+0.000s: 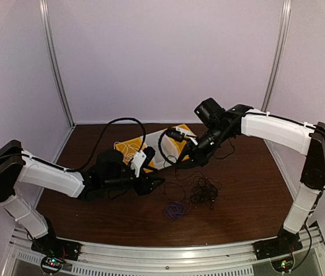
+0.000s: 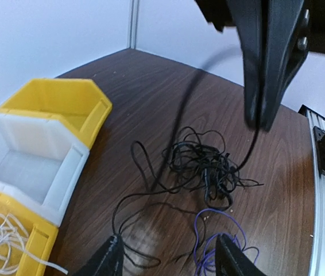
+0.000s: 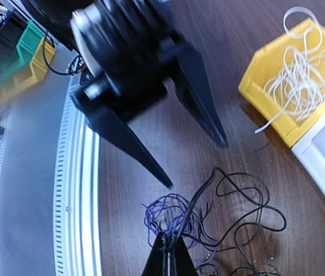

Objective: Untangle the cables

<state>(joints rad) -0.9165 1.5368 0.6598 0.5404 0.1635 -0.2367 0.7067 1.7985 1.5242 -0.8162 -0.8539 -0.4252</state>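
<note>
Cables (image 2: 202, 167) form a wiry black tangle; right tool (image 3: 168, 253) pinches one strand (image 3: 192, 206), left tool (image 2: 171, 261) open, empty

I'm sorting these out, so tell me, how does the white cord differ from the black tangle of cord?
The white cord lies in the yellow bin; the black tangle sits on the table. Nothing touches the white cord, while the right gripper pinches a strand running from the black tangle. Both are thin, loosely looped cords.
</note>
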